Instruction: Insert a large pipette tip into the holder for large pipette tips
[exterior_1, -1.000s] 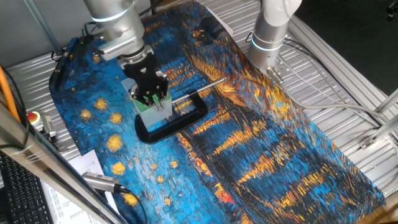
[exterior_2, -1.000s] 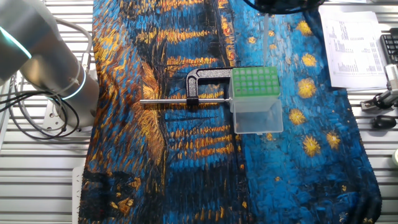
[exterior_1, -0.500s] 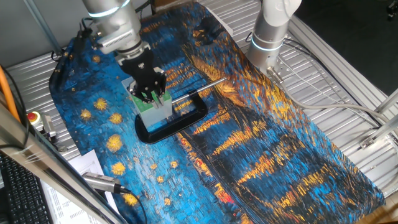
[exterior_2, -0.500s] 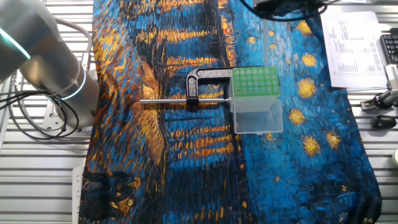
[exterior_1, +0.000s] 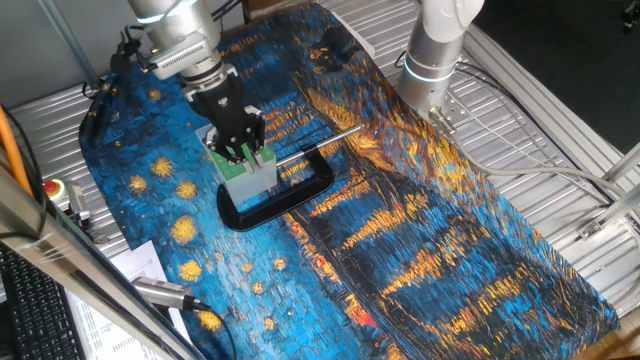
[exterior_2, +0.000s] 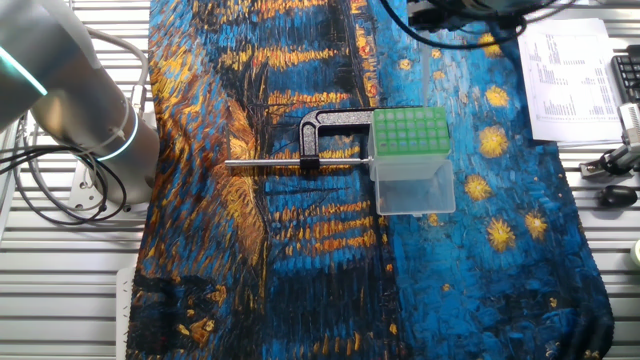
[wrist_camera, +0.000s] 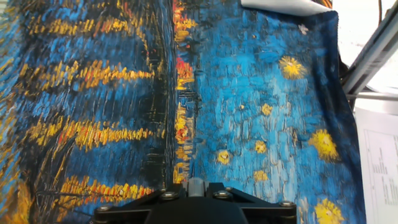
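With its fingers closed on the large pipette tip (exterior_2: 427, 75), the gripper (exterior_1: 243, 150) hangs above the holder (exterior_2: 409, 130), apparently aligning with a hole.

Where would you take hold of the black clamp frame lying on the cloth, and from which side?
Grip the black clamp frame by its long straight bar, coming from straight above and closing across the bar. The frame lies flat on the cloth, and the holder crowds its inside.
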